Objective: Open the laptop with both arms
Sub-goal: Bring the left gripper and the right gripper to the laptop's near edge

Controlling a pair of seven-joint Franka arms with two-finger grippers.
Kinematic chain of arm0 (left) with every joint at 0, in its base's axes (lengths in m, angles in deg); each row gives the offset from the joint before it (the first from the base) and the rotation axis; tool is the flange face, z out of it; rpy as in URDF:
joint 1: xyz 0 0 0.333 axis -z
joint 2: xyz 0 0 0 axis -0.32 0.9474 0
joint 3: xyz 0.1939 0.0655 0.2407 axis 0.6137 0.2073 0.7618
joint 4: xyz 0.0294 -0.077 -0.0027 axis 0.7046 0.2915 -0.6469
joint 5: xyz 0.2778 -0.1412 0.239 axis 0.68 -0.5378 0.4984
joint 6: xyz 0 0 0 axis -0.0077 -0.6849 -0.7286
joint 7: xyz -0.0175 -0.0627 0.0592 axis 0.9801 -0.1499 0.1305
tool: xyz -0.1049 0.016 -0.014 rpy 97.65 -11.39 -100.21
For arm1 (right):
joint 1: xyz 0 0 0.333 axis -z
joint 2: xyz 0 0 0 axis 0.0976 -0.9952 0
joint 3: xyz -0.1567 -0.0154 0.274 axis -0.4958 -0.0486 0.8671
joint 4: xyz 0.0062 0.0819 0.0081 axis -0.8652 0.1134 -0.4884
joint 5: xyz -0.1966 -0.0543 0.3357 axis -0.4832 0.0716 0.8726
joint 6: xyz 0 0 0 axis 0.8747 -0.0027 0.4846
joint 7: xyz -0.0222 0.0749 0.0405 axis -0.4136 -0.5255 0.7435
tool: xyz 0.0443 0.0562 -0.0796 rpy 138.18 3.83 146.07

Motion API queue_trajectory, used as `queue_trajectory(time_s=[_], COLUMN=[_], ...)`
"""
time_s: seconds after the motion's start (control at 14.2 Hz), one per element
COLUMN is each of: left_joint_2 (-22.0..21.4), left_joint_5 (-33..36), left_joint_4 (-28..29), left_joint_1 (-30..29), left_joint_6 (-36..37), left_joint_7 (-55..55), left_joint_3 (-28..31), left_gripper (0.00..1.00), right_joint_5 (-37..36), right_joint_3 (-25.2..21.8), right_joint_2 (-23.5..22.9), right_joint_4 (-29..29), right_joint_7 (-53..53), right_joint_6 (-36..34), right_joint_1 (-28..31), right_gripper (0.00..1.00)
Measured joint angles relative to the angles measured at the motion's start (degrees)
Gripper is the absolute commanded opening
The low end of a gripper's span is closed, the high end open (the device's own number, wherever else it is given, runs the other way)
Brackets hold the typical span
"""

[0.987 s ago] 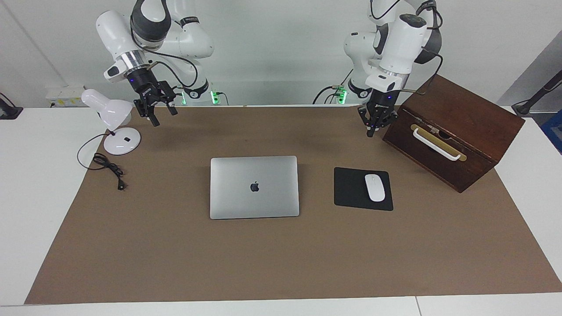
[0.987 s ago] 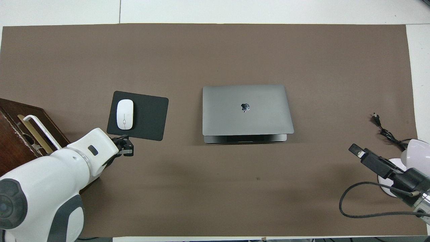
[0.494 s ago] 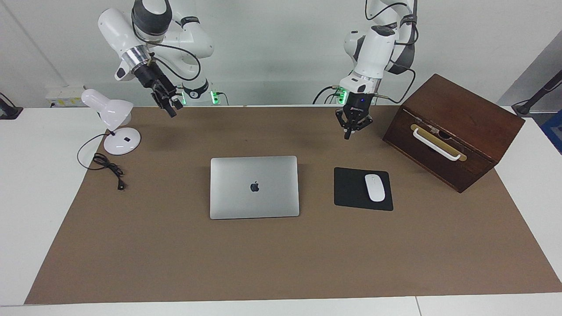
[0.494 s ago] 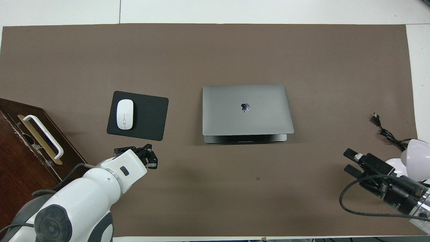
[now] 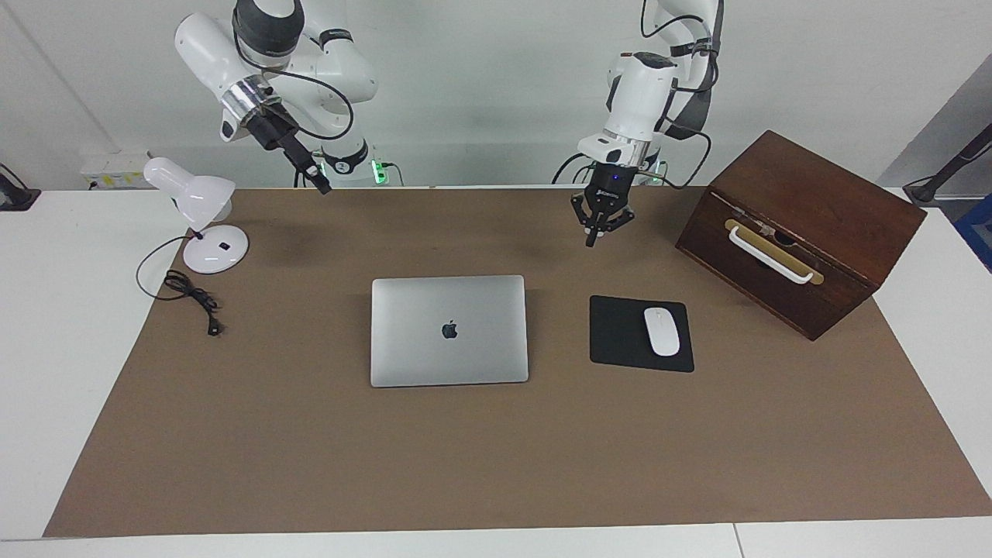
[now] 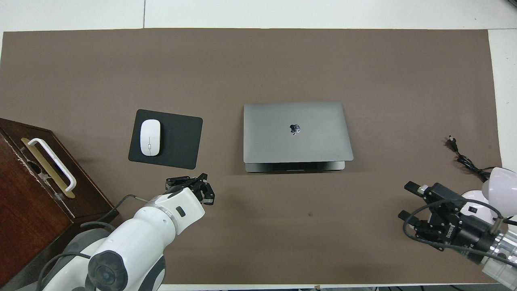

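The left gripper point(image 5: 592, 242), fingertips pressed together and empty, hangs over the brown mat point(image 5: 310, 449) near the black mouse pad point(image 5: 620, 333). The right gripper point(image 6: 404, 200) has its fingers spread apart beside the white desk lamp point(image 5: 194, 209). The MacBook laptop point(image 5: 449, 330) lies partly open mid-mat, between both grippers.

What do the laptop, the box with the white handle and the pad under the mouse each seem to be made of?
Laptop: probably metal, since its silver-grey lid looks smooth with a soft matte sheen.
Box: apparently wood, dark brown with a slight gloss and faint grain; its handle looks like white plastic or painted metal.
Mouse pad: flat matte black, likely fabric or rubber; which one is unclear.
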Motion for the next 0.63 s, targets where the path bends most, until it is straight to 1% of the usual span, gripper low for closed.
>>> queue_trajectory(time_s=[0.14,0.21,0.28,0.42,0.63], left_joint_2=[3.79,6.08,7.81,8.99,9.30], left_joint_5=[0.00,0.00,0.00,0.00,0.00], left_joint_4=[0.03,0.03,0.00,-0.18,-0.47], left_joint_1=[1.96,3.11,4.10,5.09,5.26], left_joint_6=[-5.04,-7.73,-10.06,-11.92,-12.45], left_joint_7=[0.01,0.03,0.03,0.03,-0.09], left_joint_3=[0.01,-0.02,-0.03,0.00,-0.04], left_gripper=[0.00,0.00,0.00,0.00,0.00], right_joint_5=[2.57,5.74,8.34,9.18,9.67], right_joint_3=[6.59,11.29,14.95,16.64,16.71], right_joint_2=[-1.08,-2.34,-3.91,-6.12,-9.45], right_joint_4=[0.06,-0.14,-0.58,-1.33,-1.70], right_joint_7=[-2.84,-3.64,-3.78,-3.93,-3.92], right_joint_6=[4.37,6.91,9.19,11.02,14.44], right_joint_1=[-0.77,-1.07,-1.18,-1.19,-2.08], right_gripper=[1.00,1.00,1.00,1.00,1.00])
